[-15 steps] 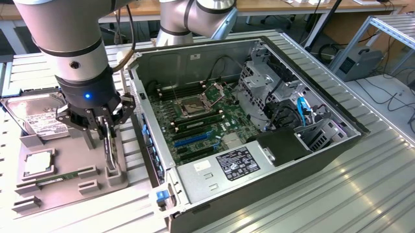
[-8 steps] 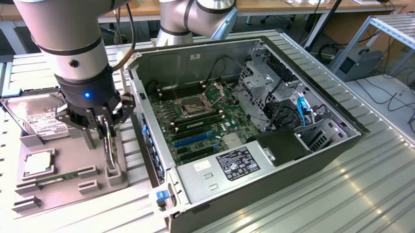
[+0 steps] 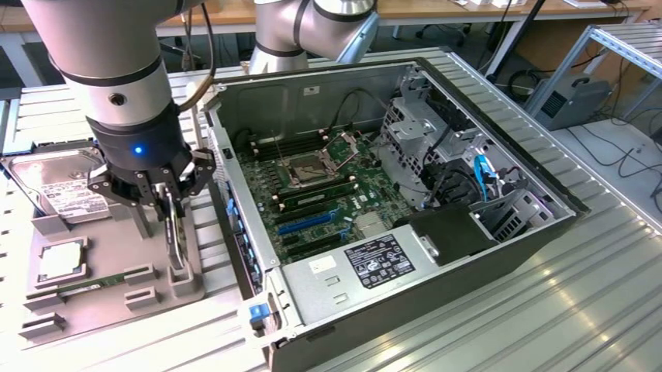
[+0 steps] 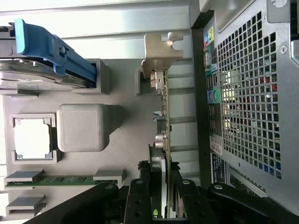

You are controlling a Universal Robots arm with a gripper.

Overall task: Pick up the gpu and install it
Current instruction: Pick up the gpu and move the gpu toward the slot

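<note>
Gripping: we see the gripper [image 3: 172, 211] [image 4: 162, 205] pinching the gpu [image 3: 180, 252] [image 4: 161, 154], one finger on each flat face.
Gpu pose: on edge, upright just above the slotted posts of the grey tray [image 3: 108, 310] [image 4: 126, 135], its lower edge clear of them as far as we can tell.
Gpu bracket: silver bracket [image 4: 161, 51] at the end of the card away from the gripper.
Gpu location: just above the tray, at the exterior view's left, just beside the open computer case [image 3: 414, 194] [image 4: 247, 93] and outside it.
Gripper position: straight above the card, pointing down.
Tray neighbours: hard drive [image 3: 62, 186] [image 4: 42, 60], processor [image 3: 60, 260] [image 4: 32, 137], memory stick [image 3: 98, 280] [image 4: 60, 179], all apart from the gpu.
Case: on its side on the bench [image 3: 600, 294], motherboard [image 3: 321, 194] exposed.
</note>
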